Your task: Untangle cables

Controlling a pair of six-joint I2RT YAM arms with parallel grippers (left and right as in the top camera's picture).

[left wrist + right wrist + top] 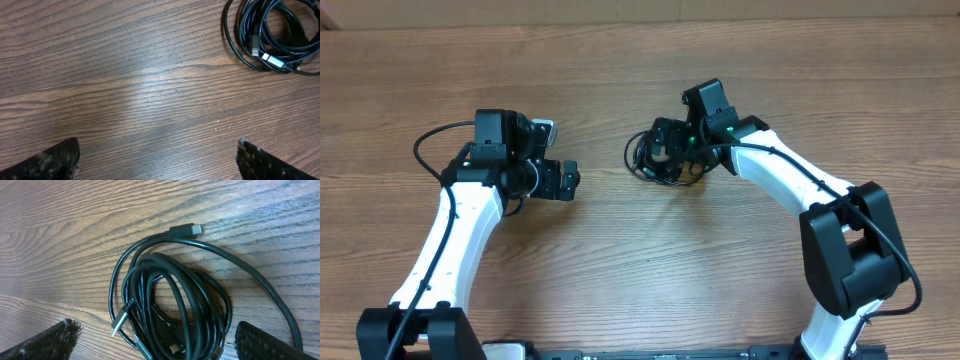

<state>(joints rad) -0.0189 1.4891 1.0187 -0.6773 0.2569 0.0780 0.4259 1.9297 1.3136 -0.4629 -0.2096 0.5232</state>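
The right tool (160, 345) has its two dark fingers (50, 340) spread wide apart, gripping nothing. A bundle of thin, flexible black cables (175, 295) lies on the brown wood-grain surface (60, 240), partly in the gap between the fingers and partly just ahead of them. The cords overlap several times in a loose oval coil. One wider loop swings out in front of the right-hand finger and runs past it.

A small silvery plug tip (117, 325) pokes from the coil near the left-hand finger. A dark plug with a silvery end (187, 230) rests further ahead of the tool, just outside the outer loop. Ahead of that plug, and off to the tool's left, bare wood fills the view to its edges.

The left tool (160, 162) is also spread apart and empty, hanging over bare surface. The coil sits well ahead of it and off to its right, with open wood between the two.

From overhead, a bare strip of wood separates the two tools, and more bare wood runs beyond them to the surface's far edge (620, 24).
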